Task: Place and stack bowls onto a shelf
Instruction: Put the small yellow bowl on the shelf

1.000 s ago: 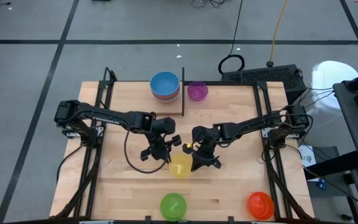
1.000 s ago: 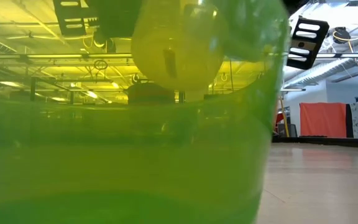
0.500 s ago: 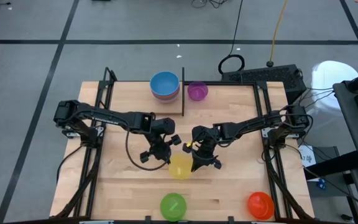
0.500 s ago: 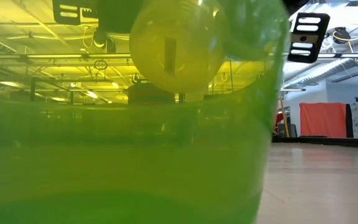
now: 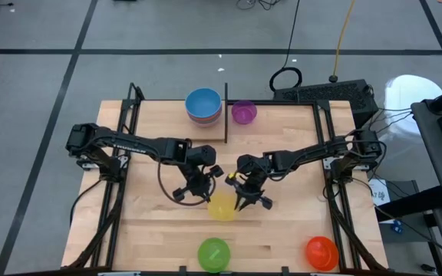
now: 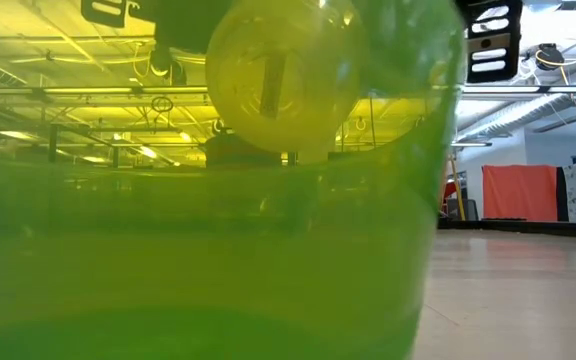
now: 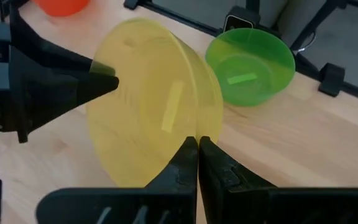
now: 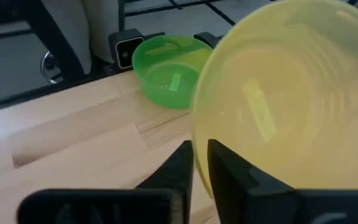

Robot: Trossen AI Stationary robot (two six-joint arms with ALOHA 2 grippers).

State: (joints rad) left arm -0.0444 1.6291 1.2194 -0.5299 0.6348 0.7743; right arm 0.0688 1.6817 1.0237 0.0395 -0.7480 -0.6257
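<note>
Yellow bowl (image 5: 222,205) hangs tipped on its side above the middle of the tabletop (image 5: 282,238), caught between both arms in what looks like a handover. The left end effector (image 7: 197,144) is pinched shut on the bowl's rim. The right end effector (image 8: 200,149) straddles the opposite rim with its fingers slightly parted, so it appears to be letting go.

Green bowl (image 5: 213,253) sits at the near edge of the tabletop and an orange bowl (image 5: 321,252) at the near right corner. On the shelf (image 5: 282,105) at the far side, a blue bowl (image 5: 203,103) tops a small stack, with a purple bowl (image 5: 243,112) just beside it past a black upright rod (image 5: 225,113).

Risk: the left grip is a thin pinch on smooth, curved plastic. Once the right fingers clear, the tilted bowl could swivel or slip out and drop to the tabletop.
</note>
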